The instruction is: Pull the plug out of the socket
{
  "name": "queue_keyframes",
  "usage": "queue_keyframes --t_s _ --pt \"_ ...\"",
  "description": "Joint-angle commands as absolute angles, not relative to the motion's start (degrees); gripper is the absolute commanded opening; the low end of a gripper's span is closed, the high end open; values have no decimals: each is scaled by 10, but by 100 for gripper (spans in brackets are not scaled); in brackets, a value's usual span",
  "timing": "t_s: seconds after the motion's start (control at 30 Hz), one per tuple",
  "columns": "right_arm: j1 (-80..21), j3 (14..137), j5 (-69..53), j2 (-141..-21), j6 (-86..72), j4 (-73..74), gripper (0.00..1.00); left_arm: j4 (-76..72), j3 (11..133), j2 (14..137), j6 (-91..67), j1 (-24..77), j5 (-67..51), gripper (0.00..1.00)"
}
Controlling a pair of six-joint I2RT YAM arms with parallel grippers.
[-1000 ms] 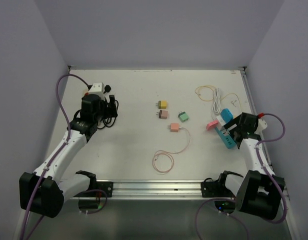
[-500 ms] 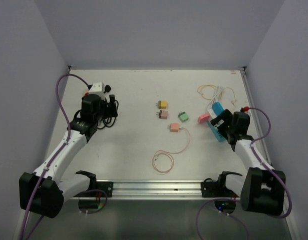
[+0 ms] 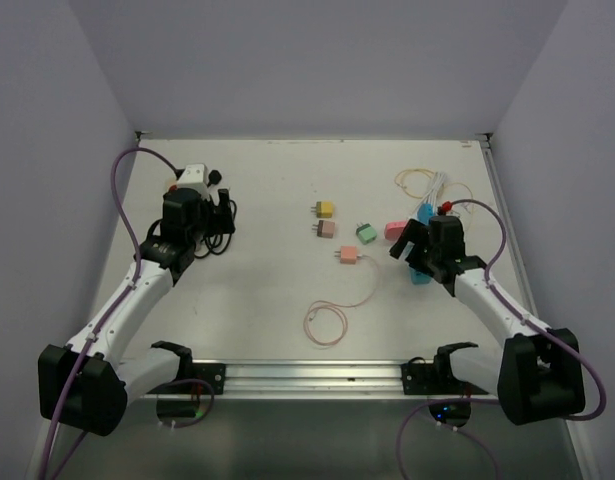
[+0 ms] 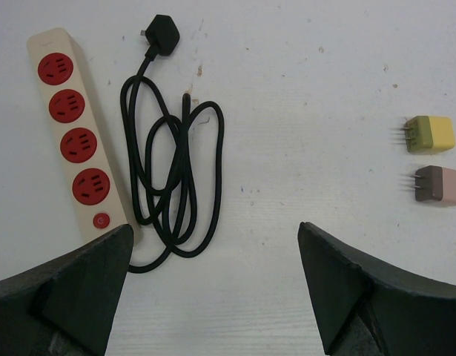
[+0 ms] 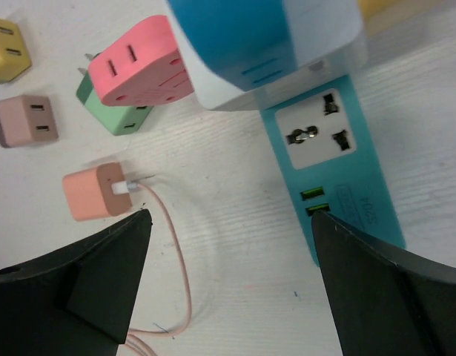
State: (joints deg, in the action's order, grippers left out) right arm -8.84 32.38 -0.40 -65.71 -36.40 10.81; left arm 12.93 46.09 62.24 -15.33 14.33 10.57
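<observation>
So we see the left gripper (image 4: 215, 237) and right gripper (image 5: 230, 222) with fingers spread wide, pinching nothing; the blue-and-white plug (image 5: 265, 44) sits on the teal socket strip (image 5: 339, 163), just under the right one.

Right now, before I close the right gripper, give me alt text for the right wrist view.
The open right gripper hangs by a blue power strip, whose upper end in view carries a bulky white-and-blue plug. Left of it lie a pink adapter overlapping a green adapter, and a salmon charger with a thin cable.
</observation>
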Motion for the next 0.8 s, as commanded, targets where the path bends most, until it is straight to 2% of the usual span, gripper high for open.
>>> queue_keyframes --t_s 0.0,0.13,0.57,0.77 --pt "-91 363 121 -642 -319 196 93 102 467 624 -141 146 108 95" --pt "-91 360 169 -635 -295 212 93 101 467 626 -140 146 110 95" --pt "-91 385 125 -756 -316 193 93 101 466 628 -138 146 113 95" --pt "-97 388 111 -785 -316 179 85 101 467 631 -139 147 113 95"
